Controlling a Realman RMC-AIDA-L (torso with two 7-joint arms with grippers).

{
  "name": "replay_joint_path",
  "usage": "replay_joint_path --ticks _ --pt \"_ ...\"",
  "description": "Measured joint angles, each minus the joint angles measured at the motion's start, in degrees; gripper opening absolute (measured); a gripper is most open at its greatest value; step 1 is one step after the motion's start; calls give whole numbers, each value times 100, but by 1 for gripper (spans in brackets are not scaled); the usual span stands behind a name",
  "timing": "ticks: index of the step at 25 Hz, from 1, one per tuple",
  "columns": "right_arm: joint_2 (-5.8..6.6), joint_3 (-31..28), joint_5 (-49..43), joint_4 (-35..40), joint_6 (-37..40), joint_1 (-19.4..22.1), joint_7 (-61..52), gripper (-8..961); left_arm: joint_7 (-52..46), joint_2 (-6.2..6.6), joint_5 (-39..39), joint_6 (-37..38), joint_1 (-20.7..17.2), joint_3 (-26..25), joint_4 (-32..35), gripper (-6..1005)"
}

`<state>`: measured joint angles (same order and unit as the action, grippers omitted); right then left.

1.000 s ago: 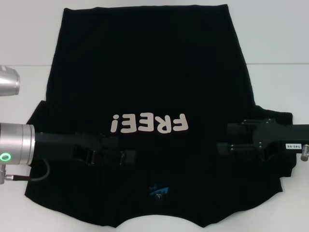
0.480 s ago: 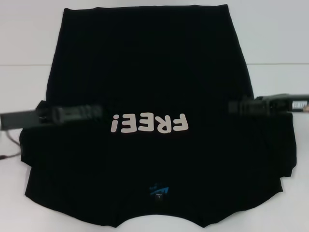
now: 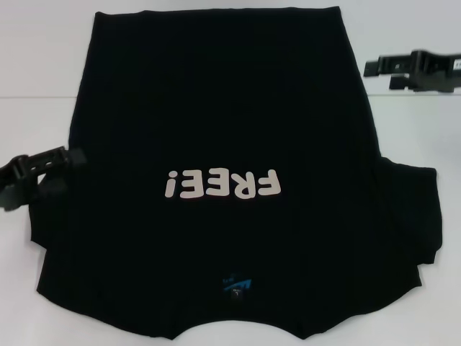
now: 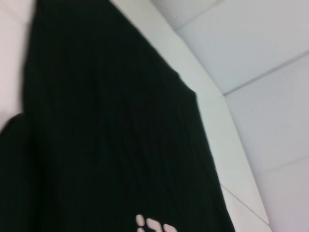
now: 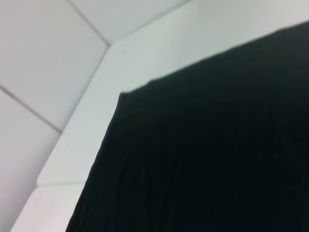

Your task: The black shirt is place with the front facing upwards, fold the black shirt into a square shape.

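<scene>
**Both arms drew off the shirt, sleeves already turned in**

Standing by the white worktop (image 3: 43,58), I watched the two arms part company with the cloth. A second before, both grippers had lain low across the chest of the large black cotton T-shirt (image 3: 223,130), one on each side of the white block letters "FREE!" (image 3: 221,184). By this moment they had swung outward and away.

The left gripper (image 3: 63,158) had pulled back to the shirt's left edge, about level with the lettering, its black fingers hanging over the fabric border. Whether its jaws stood wide or narrow I could not tell, and nothing showed between them.

The shirt itself had not shifted. It lay flat, front up, filling the middle of the worktop, hem toward the far edge, the small blue neck label (image 3: 236,284) near the close edge. Its sides looked tucked inward, so I judged the sleeve folds done and let go of.

The right gripper (image 3: 378,66) had travelled farthest, ending up over bare worktop near the far right corner, beside the hem and clear of the cloth. Its jaws stood open.

To my eye that left the lengthwise fold yet to be made, with the right gripper already near the hem.
</scene>
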<state>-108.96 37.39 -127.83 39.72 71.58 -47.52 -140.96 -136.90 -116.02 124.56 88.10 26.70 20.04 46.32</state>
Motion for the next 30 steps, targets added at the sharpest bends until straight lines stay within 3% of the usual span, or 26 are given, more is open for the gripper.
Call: replay_joint_path --ticks 7,16,23,30 --pt "7 56 -18 14 -69 -88 -80 767 -79 15 552 -52 -72 -258 -49 836" --pt "16 58 -18 -27 -23 33 -91 762 -33 15 692 -330 -161 -387 -53 815" --pt "17 58 -16 -35 -12 75 -99 758 110 0 903 -809 -180 -378 -53 593" --pt "14 58 -13 -44 -13 85 -102 754 111 -22 1120 -1171 -209 -364 -248 542"
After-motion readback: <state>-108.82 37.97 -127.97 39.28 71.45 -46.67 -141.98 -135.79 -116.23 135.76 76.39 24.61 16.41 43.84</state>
